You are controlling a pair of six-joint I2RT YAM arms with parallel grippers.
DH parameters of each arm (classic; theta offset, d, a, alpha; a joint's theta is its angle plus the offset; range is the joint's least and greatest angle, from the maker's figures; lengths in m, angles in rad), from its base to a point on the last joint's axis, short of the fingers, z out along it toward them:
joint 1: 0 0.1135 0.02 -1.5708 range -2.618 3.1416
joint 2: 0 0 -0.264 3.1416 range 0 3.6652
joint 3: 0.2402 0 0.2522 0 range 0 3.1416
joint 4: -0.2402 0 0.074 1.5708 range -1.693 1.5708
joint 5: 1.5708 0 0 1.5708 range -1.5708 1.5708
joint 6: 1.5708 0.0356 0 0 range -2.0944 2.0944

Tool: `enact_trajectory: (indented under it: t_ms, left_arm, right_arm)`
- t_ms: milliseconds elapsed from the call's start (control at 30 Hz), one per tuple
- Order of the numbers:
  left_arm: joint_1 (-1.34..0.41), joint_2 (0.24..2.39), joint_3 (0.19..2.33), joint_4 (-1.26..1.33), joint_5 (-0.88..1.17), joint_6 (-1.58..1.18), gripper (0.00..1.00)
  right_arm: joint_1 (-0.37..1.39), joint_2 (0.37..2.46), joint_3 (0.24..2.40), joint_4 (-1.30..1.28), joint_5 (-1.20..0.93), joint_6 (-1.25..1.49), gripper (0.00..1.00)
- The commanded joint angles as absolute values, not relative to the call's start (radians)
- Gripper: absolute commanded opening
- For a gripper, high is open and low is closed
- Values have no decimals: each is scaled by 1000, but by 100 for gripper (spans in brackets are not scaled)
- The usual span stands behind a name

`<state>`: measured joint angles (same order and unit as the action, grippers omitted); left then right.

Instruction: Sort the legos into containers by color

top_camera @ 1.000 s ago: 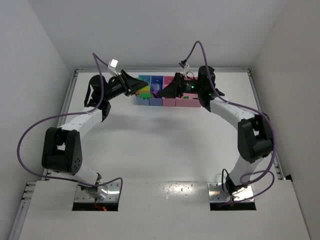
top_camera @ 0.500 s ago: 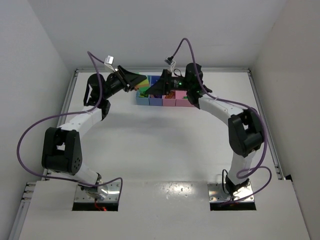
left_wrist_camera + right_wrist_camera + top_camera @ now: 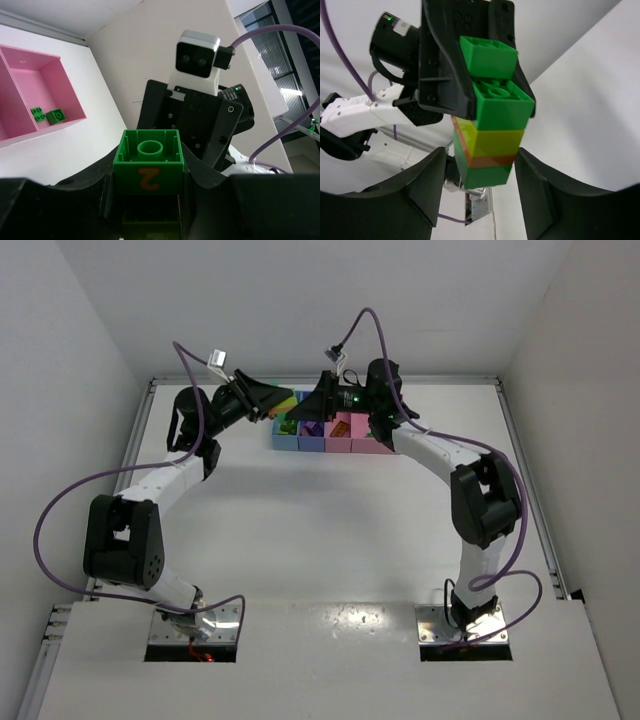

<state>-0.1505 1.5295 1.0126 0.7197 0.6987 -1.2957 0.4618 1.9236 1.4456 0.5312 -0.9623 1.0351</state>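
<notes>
Overhead, shows both arms reaching over the row of four joined open-top plastic bins (image 3: 365,446) at the far side of the white table (image 3: 320,530), with the left gripper (image 3: 278,405) clamped on a striped clump of green, yellow and orange plastic bricks (image 3: 290,412) and the right gripper (image 3: 312,416) just beside it. Cannot resolve contact from here.

From the left wrist, looks along the clump to its end, a green brick marked with an orange 2 (image 3: 148,170), pinched between the left fingers (image 3: 100,195). Beyond, catches two small green bricks (image 3: 56,116) lying in a pink bin (image 3: 74,95).

From the right wrist, finds the right jaws parted, flanking the clump's lower bricks (image 3: 487,165) with a gap on either side. Seemingly a pull-apart step. Centre the lowest green brick between the right fingers (image 3: 427,187), close squarely on its flat sides, then peel rather than twist, lest pieces scatter.
</notes>
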Motion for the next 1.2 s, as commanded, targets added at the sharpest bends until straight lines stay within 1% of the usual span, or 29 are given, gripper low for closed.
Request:
enact_trajectory:
  t_ms: [0,67,100,167,200,267,300,433,633,733,767,800,833,867,900,933,967,1000,1067,1100,1133,1167]
  left_arm:
    - [-140,1483,1031,791,699,-1312,0]
    - [-140,1483,1031,792,699,-1312,0]
    - [-140,1483,1031,792,699,-1312,0]
    - [-140,1483,1040,792,699,-1312,0]
    - [-140,1492,1040,792,699,-1312,0]
    - [-130,1493,1040,802,699,-1312,0]
    - [-130,1493,1040,811,699,-1321,0]
    - [-111,1514,1049,838,690,-1331,0]
    - [-92,1532,1058,887,690,-1341,0]
    - [-92,1520,1048,865,742,-1292,0]
    - [-104,1511,1048,841,780,-1257,0]
    - [-104,1500,1048,739,801,-1208,0]
    - [-121,1490,1048,659,820,-1148,0]
    - [-145,1468,1057,587,856,-1017,0]
    - [-159,1456,1057,533,871,-953,0]
    - [-191,1427,1057,414,871,-804,0]
    - [-210,1414,1068,331,871,-713,0]
    - [-228,1414,1083,148,862,-621,0]
    - [-261,1414,1114,16,851,-400,0]
    - [-287,1414,1114,-26,851,-341,1]
    - [-301,1414,1123,-120,833,-280,1]
    - [-316,1405,1123,-149,821,-174,3]
  right_arm:
    - [469,1925,1508,609,-963,1058,56]
    - [479,1925,1519,620,-973,1058,52]
    - [479,1925,1519,620,-985,1058,47]
    - [479,1925,1506,641,-997,1069,41]
    - [488,1925,1506,641,-1011,1069,34]
    - [488,1911,1473,663,-1022,1078,26]
    - [498,1911,1462,663,-1031,1078,19]
    - [499,1862,1398,684,-1061,1078,7]
    - [489,1772,1277,624,-1101,1002,3]
    - [463,1724,1230,504,-1141,878,3]
    - [444,1682,1220,447,-1141,776,3]
    - [430,1660,1209,326,-1141,725,3]
    - [414,1637,1189,274,-1131,677,2]
    - [384,1615,1178,224,-1131,585,2]
    - [368,1573,1169,122,-1111,534,2]
    - [350,1553,1158,67,-1097,484,2]
    - [333,1533,1158,23,-1085,439,2]
    - [296,1501,1146,-32,-1072,381,2]
    - [258,1477,1137,-84,-1060,332,2]
    - [224,1465,1137,-109,-1037,286,2]
    - [209,1445,1128,-136,-1037,273,2]
    - [193,1445,1127,-149,-1026,261,2]
